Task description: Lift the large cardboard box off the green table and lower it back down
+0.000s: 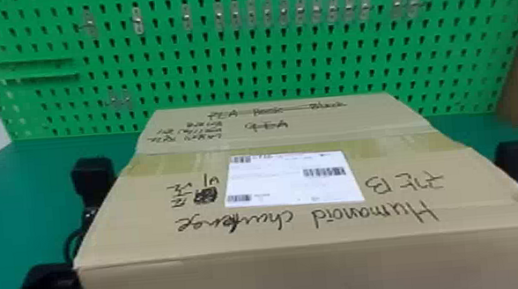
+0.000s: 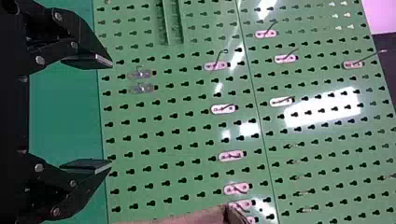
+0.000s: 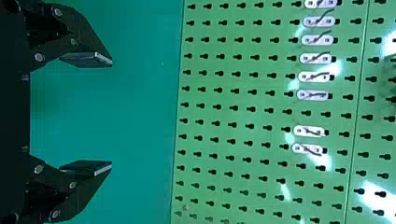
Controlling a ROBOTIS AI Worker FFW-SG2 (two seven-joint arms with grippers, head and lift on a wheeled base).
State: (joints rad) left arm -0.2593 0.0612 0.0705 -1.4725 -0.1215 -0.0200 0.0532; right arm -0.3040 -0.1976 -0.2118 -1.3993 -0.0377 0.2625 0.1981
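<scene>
While the green tabletop (image 1: 2,206) spreads around it, the large cardboard box (image 1: 302,229) sits between the left claw (image 2: 112,114) and the right claw (image 3: 112,115), raised or resting I cannot tell. Both claws' fingers stand apart, pinching nothing, presumably because such width calls for pressing from either side.

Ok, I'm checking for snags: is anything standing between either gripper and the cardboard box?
Nothing visible stands between the left gripper or the right gripper and the cardboard box. Black arm parts flank it on both sides; its side faces are hidden, so something low there can't be excluded.
</scene>
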